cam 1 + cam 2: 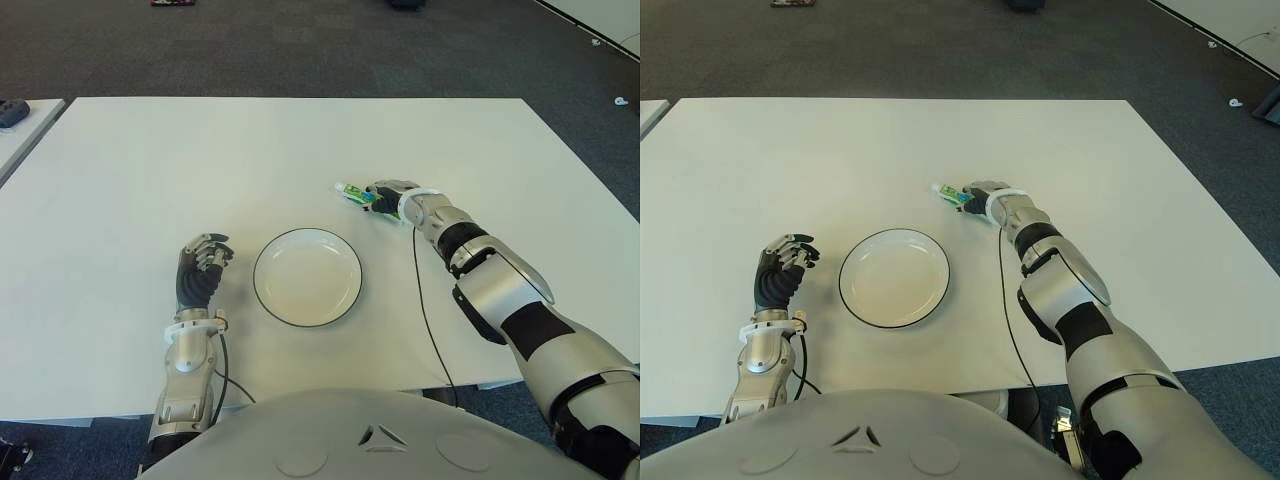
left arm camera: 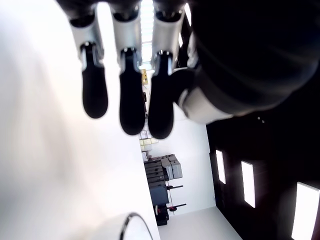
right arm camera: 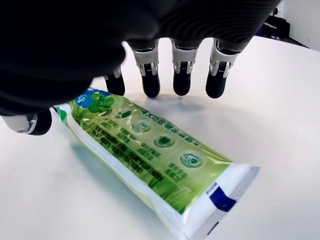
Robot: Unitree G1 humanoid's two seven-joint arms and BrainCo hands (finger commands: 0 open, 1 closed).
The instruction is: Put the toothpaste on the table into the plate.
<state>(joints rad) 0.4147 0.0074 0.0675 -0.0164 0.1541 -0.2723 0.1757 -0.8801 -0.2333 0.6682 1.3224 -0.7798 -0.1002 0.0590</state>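
The toothpaste is a green and white tube lying flat on the white table, right of and behind the plate. My right hand sits over the tube's near end. Its fingers are stretched out, with their tips down on the table past the tube and the thumb on the other side. They are not closed around the tube. The white plate with a dark rim holds nothing and stands in front of me at the table's middle. My left hand shows left of the plate, fingers loosely bent, holding nothing.
A second table's corner with a dark object shows at the far left. Dark carpet lies beyond the table's far edge. A black cable runs along my right forearm over the table's front.
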